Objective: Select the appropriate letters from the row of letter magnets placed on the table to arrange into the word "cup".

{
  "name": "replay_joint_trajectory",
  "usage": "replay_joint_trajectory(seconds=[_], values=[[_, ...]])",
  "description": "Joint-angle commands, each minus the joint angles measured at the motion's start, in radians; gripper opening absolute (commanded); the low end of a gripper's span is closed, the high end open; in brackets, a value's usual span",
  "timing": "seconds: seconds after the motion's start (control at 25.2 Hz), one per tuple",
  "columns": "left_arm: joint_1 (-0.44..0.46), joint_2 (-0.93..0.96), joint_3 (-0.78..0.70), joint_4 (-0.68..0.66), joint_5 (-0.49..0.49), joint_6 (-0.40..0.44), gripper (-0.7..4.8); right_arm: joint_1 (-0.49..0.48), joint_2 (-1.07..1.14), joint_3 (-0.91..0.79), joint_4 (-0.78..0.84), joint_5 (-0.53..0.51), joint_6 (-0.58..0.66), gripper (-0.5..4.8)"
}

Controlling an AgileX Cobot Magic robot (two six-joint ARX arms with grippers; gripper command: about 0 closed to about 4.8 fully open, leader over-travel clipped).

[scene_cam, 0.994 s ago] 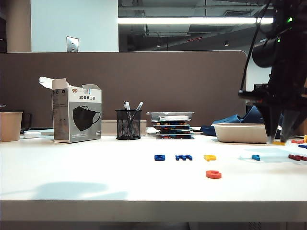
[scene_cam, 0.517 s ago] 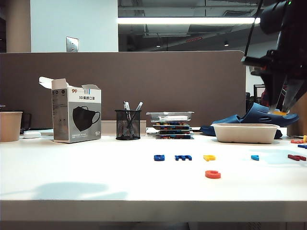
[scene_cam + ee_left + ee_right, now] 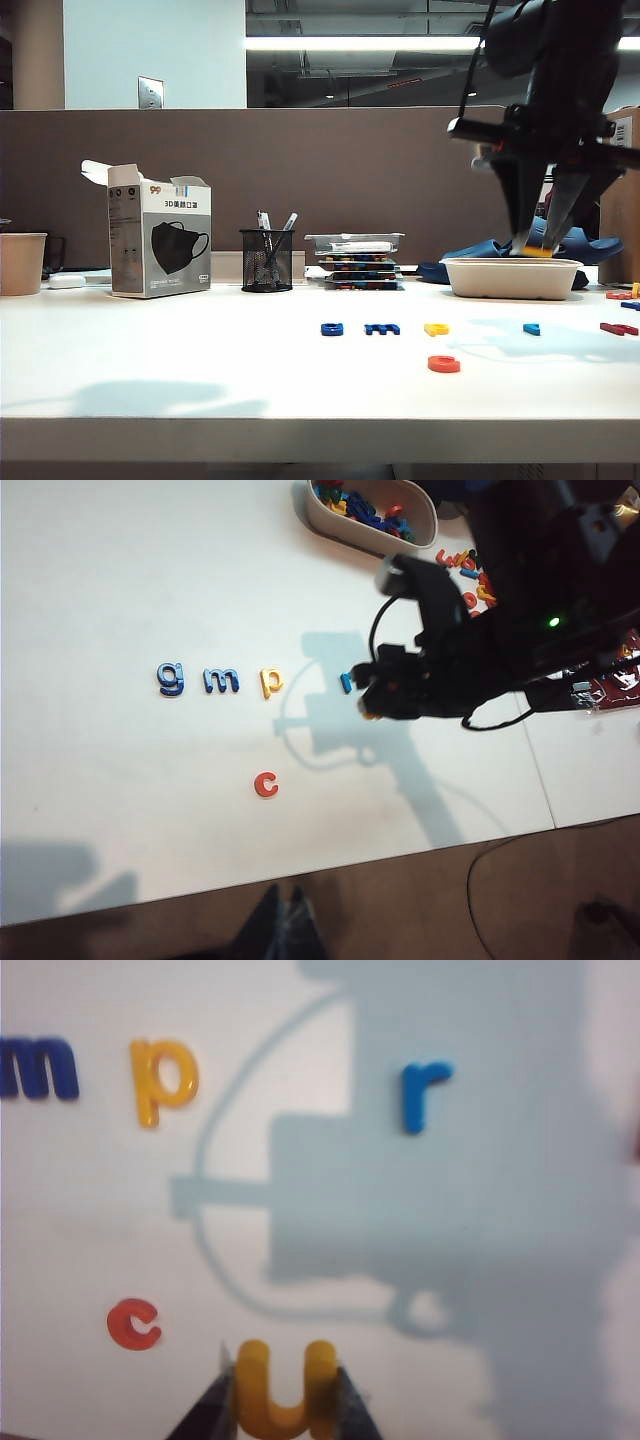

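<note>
Nearest the front edge of the white surface (image 3: 200, 380), the small red plastic "c" (image 3: 444, 364) lies alone, apparently already placed. Behind it the yellow "p" (image 3: 436, 329) waits in the row with the dark blue letters (image 3: 382, 328) and the light-blue "r" (image 3: 532, 328). Above, the right gripper (image 3: 285, 1400) pinches the yellow "u" (image 3: 285, 1385) in mid-air, not yet placed. The left gripper is out of view.

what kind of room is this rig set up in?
Most likely an open-plan office. The white desk backs onto a brown cubicle partition, with a mesh pen cup and a box of face masks along it, and exposed ceiling with strip lighting beyond.
</note>
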Motion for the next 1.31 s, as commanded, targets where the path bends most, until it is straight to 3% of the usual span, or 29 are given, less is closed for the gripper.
replay_joint_trajectory(seconds=[0.04,0.4,0.83,1.31], values=[[0.000,-0.002,0.004,0.000,-0.006,0.005,-0.05,0.049,-0.006,-0.042,0.034,0.001,0.041,1.15],[0.000,-0.002,0.004,0.000,-0.006,0.005,-0.05,0.169,-0.006,-0.192,0.166,0.005,0.140,1.15],[0.000,-0.002,0.004,0.000,-0.006,0.005,-0.05,0.171,-0.003,-0.329,0.279,0.027,0.166,1.16],[0.000,-0.002,0.004,0.000,-0.006,0.005,-0.05,0.171,-0.003,-0.334,0.317,0.030,0.165,1.16]])
